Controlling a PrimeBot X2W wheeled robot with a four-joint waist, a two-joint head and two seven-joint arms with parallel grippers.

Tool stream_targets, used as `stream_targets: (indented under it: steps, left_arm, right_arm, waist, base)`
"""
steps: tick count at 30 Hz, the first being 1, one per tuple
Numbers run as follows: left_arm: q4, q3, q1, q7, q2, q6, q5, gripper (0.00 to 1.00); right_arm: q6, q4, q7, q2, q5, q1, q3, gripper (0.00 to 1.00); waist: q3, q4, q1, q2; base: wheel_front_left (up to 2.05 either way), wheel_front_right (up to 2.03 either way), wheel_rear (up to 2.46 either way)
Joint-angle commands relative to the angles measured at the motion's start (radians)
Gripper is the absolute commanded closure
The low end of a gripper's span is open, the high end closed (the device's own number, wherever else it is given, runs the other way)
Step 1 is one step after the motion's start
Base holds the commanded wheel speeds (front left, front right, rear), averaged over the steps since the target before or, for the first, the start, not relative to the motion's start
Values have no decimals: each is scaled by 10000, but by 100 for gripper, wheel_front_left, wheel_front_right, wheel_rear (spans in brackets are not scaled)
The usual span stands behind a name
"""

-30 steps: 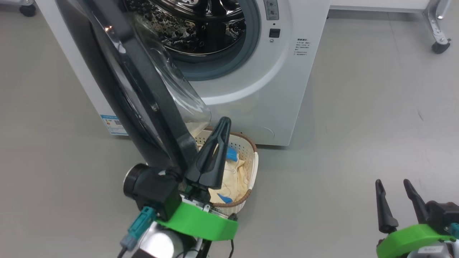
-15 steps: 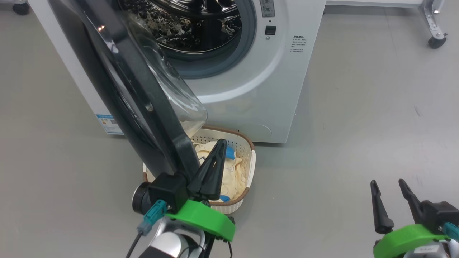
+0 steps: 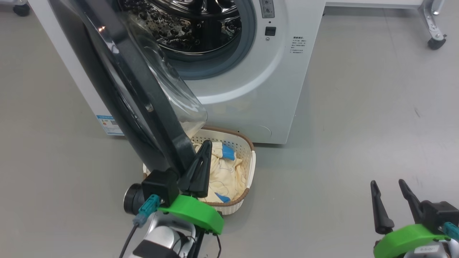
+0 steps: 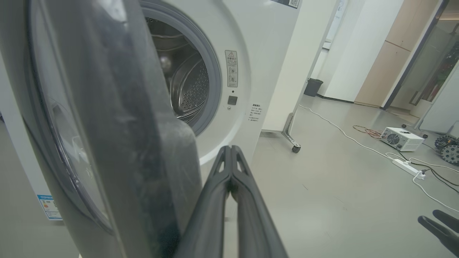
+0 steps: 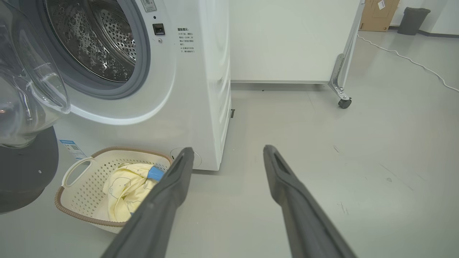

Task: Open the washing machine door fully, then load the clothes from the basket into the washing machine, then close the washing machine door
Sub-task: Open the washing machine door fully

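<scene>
The washing machine (image 3: 258,71) stands with its steel drum exposed. The washing machine door (image 3: 143,107) is swung out on the robot's left and shows almost edge-on in the head view. Its long line runs from the upper left down toward the middle, and its glass bowl bulges rightward toward the drum. I judge it only partly open, since its lower edge hangs over the left part of the basket (image 3: 248,157). The basket sits on the floor just beside the machine's front, and its long axis seems to run along that front, with a white handle at each end. The clothes (image 3: 226,172) lie crumpled inside it, one blue cuff pointing toward the machine. The left tool (image 3: 207,144) has its fingers pressed together on nothing and points up along the door's bowl side, just beside the lower rim (I cannot tell whether it touches). The right tool (image 3: 388,182) waits with its fingers spread wide and empty, well apart at the lower right. The closed fingers could slip off the glossy rim and let the door swing back. The left forearm could also nudge the basket, or a reach for the clothes could strike the overhanging door.
</scene>
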Motion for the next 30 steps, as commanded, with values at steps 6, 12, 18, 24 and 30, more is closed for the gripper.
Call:
stream_targets:
  steps: [6, 12, 18, 24, 30]
  left_arm:
    - [20, 524, -554, -231, 249, 199, 11, 100]
    - [-31, 536, -395, -238, 396, 295, 19, 100]
    - [-190, 560, -249, -218, 518, 404, 22, 100]
    - [-375, 492, -102, -180, 625, 454, 35, 100]
    - [-622, 401, 58, -157, 682, 565, 81, 100]
  right_arm:
    - [2, -330, -13, -131, 89, -334, 104, 0]
    - [2, -340, -10, -131, 125, -279, 10, 0]
    - [2, -326, -14, -131, 145, -275, -55, 0]
    - [2, -316, -6, -131, 131, -273, -158, 0]
    - [2, -341, 32, -131, 87, -253, -219, 0]
  waist:
    - [-33, 30, 0, 0]
    - [-36, 141, 0, 0]
    - [-7, 283, 0, 0]
    - [-1, 565, 0, 0]
    - [-8, 895, 0, 0]
  base:
    - [0, 0, 0]
    - [0, 0, 0]
    - [0, 0, 0]
    - [0, 0, 0]
    - [0, 0, 0]
